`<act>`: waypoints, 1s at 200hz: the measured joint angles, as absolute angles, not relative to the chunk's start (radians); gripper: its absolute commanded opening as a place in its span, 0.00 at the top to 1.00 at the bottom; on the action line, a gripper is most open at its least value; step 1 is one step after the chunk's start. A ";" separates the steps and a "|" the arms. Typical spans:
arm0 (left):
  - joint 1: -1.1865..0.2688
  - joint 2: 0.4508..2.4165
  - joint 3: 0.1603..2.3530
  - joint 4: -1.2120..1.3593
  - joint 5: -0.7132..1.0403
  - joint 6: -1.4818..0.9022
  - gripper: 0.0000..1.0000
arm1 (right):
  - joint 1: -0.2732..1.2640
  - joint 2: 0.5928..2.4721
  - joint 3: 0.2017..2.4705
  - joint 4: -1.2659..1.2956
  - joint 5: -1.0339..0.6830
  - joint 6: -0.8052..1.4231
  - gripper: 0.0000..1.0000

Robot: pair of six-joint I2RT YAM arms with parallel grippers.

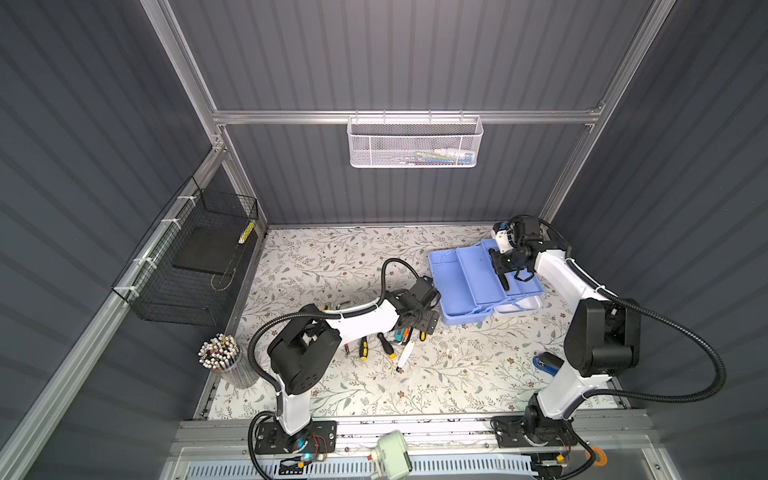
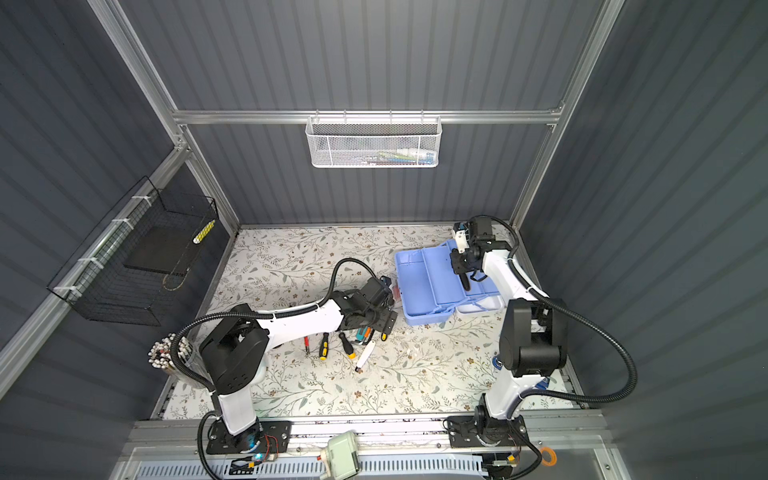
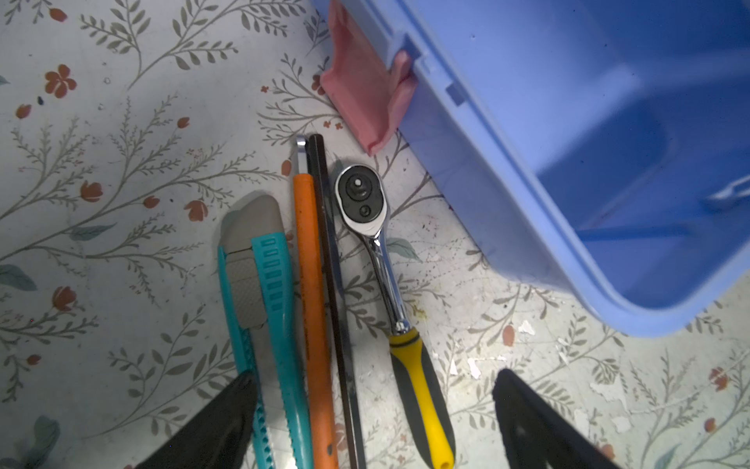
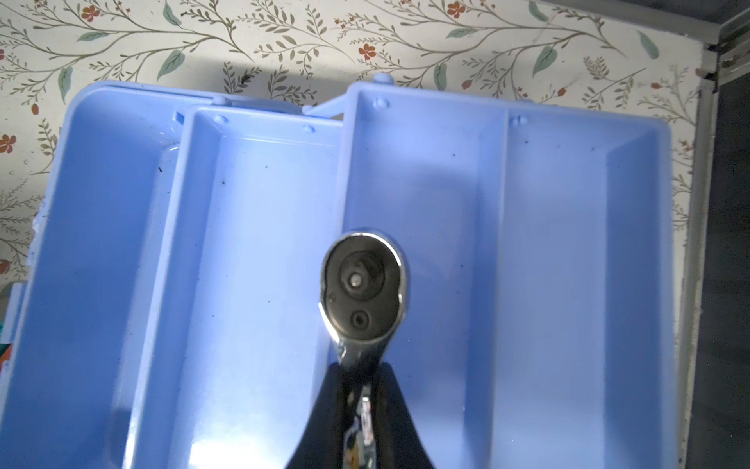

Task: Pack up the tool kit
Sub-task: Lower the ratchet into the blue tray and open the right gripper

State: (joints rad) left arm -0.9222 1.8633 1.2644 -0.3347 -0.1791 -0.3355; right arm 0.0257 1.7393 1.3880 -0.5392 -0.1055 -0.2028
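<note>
The tool kit box point(image 1: 469, 286) lies open at the back right in both top views, its blue tiered trays point(image 4: 259, 264) spread out and its white lid point(image 1: 521, 306) beneath. My right gripper point(image 4: 361, 373) hangs over the trays, shut on a chrome ratchet point(image 4: 361, 284). My left gripper point(image 3: 375, 377) is open, low over a row of tools beside the box's pink latch point(image 3: 361, 89): a teal utility knife point(image 3: 264, 284), an orange tool point(image 3: 310, 284), a black rod point(image 3: 328, 264) and a yellow-handled ratchet point(image 3: 361, 195). All of these lie between its fingers point(image 3: 239, 402).
Black-yellow screwdrivers point(image 1: 363, 348) and a white tool point(image 1: 405, 353) lie on the floral mat near the left arm. A blue stapler point(image 1: 544, 363) sits by the right arm. A pencil cup point(image 1: 220, 357), a black wire basket point(image 1: 187, 262) and a white mesh basket point(image 1: 414, 143) line the walls.
</note>
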 measured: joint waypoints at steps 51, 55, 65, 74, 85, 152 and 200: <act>-0.922 1.864 1.272 -0.339 -0.179 -0.336 0.07 | 0.025 1.740 1.392 -0.550 -0.107 -0.196 0.75; -0.922 1.865 1.272 -0.338 -0.179 -0.336 0.07 | 0.025 1.740 1.392 -0.550 -0.105 -0.194 0.75; -0.922 1.868 1.274 -0.338 -0.179 -0.336 0.07 | 0.025 1.740 1.394 -0.551 -0.103 -0.189 0.71; -0.922 1.871 1.275 -0.338 -0.179 -0.336 0.07 | 0.023 1.740 1.400 -0.554 -0.102 -0.184 0.67; -0.922 1.876 1.275 -0.338 -0.179 -0.336 0.07 | 0.022 1.740 1.411 -0.559 -0.100 -0.175 0.62; -0.922 1.878 1.275 -0.339 -0.181 -0.337 0.05 | 0.025 1.654 1.444 -0.589 -0.079 -0.096 0.41; -0.922 1.873 1.254 -0.313 -0.199 -0.356 0.00 | 0.115 1.496 1.382 -0.601 -0.008 0.034 0.37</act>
